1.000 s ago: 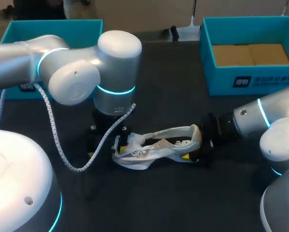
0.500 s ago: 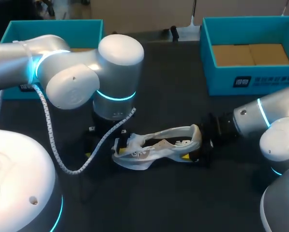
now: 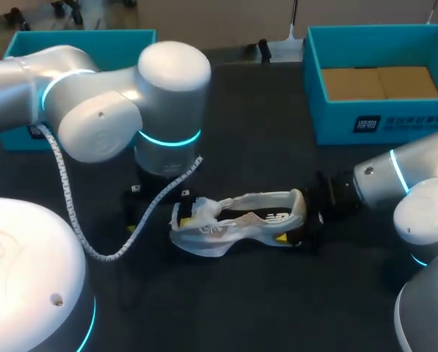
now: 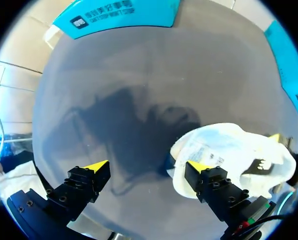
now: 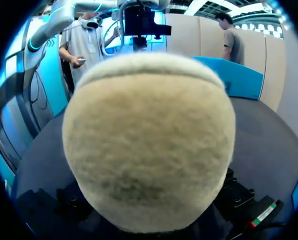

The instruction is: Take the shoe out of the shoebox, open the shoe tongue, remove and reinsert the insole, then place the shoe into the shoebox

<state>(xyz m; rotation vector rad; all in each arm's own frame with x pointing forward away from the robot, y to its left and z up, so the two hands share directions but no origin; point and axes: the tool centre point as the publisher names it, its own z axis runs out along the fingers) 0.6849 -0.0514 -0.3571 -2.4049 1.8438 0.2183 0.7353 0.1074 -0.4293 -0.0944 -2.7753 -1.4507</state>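
Note:
A white shoe [image 3: 237, 218] lies on the dark table, toe toward my left arm, heel toward my right. My right gripper [image 3: 302, 226] is shut on the heel. In the right wrist view the cream heel [image 5: 149, 135] fills the space between the black fingers [image 5: 241, 199], and their tips are hidden. My left gripper [image 3: 138, 213] hangs open just off the toe, mostly under its own arm. In the left wrist view the left gripper [image 4: 148, 167] stands wide with bare table between its fingers. The shoe [image 4: 233, 150] sits just ahead of one finger.
A teal shoebox [image 3: 365, 121] with brown cardboard inside stands at the back right. A second teal box [image 3: 28, 45] stands at the back left, partly behind my left arm. A white coiled cable [image 3: 94, 246] hangs from the left arm near the toe.
My left arm has risen a little. The shoe and the right arm have stayed in place.

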